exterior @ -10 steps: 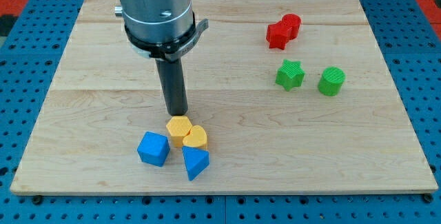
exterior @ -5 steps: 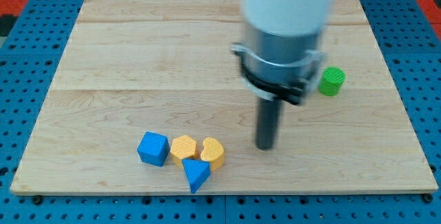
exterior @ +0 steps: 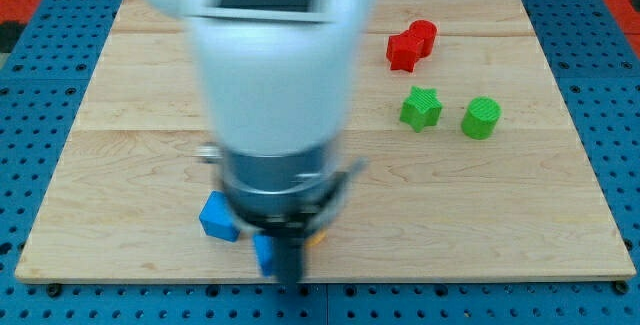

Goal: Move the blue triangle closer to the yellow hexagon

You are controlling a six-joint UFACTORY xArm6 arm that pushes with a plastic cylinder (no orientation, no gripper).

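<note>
The arm hangs low over the wooden board's (exterior: 560, 215) bottom edge, hiding the yellow hexagon completely. My tip (exterior: 289, 281) sits just right of the blue triangle (exterior: 263, 252), of which only a sliver shows. There are no fingers here, only a rod. How close the triangle is, I cannot tell. The blue cube (exterior: 217, 217) peeks out at the left.

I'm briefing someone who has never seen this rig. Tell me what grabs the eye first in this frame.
The blurred white and grey arm fills the view's middle and hides most of the blocks at the bottom. My tip sits at the bottom edge, right beside the blue triangle, with the blue cube to its left. Red and green blocks sit apart, upper right.
</note>
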